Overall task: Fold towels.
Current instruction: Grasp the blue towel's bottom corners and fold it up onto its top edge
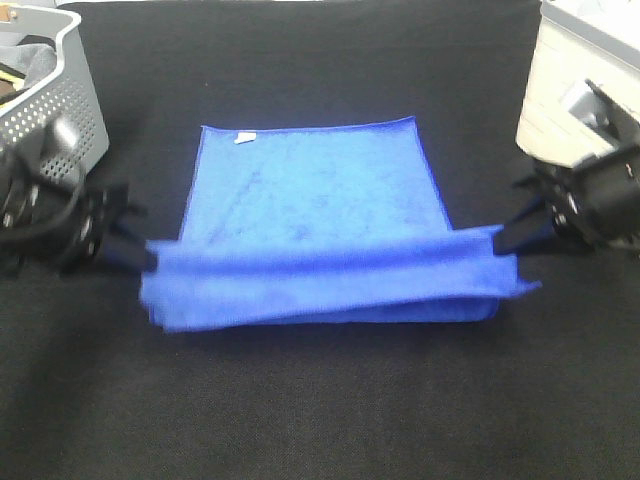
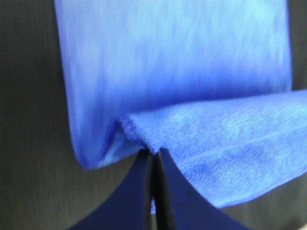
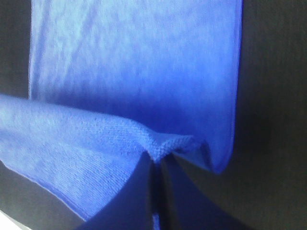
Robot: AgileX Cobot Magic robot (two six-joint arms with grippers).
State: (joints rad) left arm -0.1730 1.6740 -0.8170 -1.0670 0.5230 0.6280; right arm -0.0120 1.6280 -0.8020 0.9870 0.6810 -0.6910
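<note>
A blue towel lies on the black table with a small white tag near its far left corner. Its near edge is lifted and folded back over the flat part. My left gripper is shut on the left corner of that lifted edge; the left wrist view shows the fingers pinching the towel. My right gripper is shut on the right corner; the right wrist view shows the fingers pinching the towel. Both corners are held well above the flat layer.
A grey perforated basket stands at the far left, next to the left arm. A white container stands at the far right, behind the right arm. The black tabletop surrounds the towel.
</note>
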